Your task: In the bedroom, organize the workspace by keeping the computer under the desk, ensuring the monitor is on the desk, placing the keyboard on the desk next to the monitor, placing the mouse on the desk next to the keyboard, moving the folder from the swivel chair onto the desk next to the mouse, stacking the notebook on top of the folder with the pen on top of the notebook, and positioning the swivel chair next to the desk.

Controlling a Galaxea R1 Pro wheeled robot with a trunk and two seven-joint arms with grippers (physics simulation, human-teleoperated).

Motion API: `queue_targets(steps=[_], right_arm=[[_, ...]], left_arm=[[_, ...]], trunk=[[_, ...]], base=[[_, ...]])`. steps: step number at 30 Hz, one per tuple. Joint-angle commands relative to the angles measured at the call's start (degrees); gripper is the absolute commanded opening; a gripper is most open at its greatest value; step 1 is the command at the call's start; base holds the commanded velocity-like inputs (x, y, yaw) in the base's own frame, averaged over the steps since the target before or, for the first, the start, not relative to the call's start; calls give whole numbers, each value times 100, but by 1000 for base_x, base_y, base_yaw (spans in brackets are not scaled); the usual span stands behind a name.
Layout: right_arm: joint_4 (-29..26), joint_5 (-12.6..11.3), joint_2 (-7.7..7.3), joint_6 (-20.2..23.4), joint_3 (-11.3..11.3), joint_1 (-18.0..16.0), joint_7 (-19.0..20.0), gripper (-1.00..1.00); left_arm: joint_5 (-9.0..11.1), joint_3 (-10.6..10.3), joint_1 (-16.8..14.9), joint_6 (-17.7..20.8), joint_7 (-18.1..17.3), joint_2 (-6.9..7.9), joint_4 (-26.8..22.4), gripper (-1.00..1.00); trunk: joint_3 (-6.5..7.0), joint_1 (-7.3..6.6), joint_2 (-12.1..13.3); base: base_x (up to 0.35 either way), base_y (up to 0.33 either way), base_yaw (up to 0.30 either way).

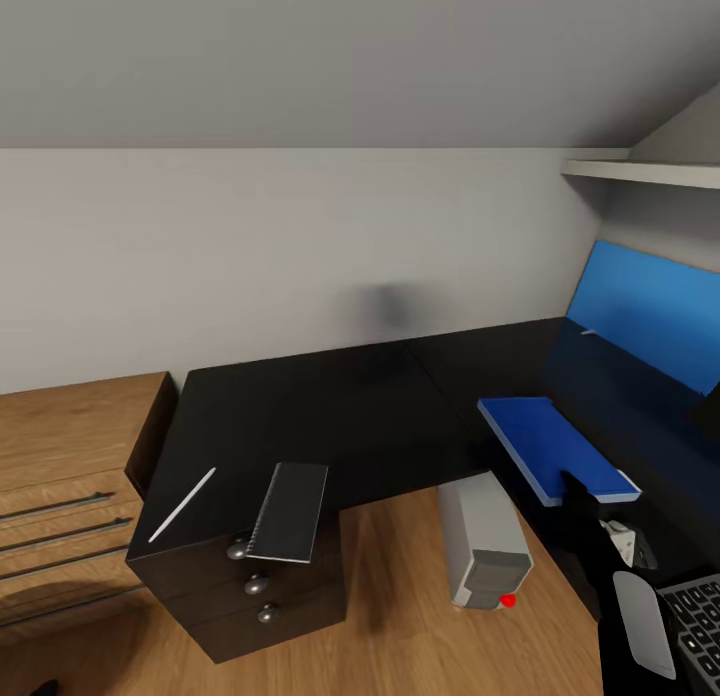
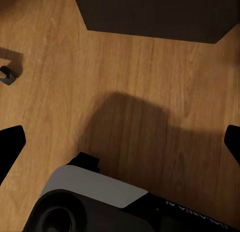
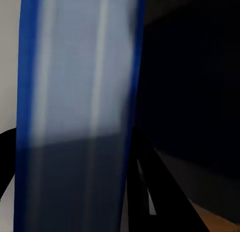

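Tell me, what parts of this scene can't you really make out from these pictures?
- Keyboard, head view: cut off by the picture's corner.
- Right gripper, head view: its dark fingers merge with the black desk, so whether it grips the blue folder is unclear.
- Folder, right wrist view: a blurred edge too close to read.
- Left gripper, left wrist view: just the fingertips at the edges.

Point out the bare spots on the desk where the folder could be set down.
The widest bare stretch of the desk lies along the wall, between the notebook and the folder. The drawer end is taken by the pen and notebook. By the keyboard, with the right pincer gripping the folder, it is crowded.
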Motion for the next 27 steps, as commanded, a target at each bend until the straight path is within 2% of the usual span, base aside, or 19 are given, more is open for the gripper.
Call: queue_targets(steps=[1, 27], right_arm=[[-9, -57, 6, 36, -18, -5, -29, -100], [60, -49, 6, 33, -16, -5, -21, -100]], left_arm=[[61, -18, 0, -35, 27, 3, -6, 100], [61, -18, 0, -35, 27, 3, -6, 100]], trunk=[[-4, 1, -3], [-4, 1, -3]], base=[[96, -96, 0], [63, -6, 0]])
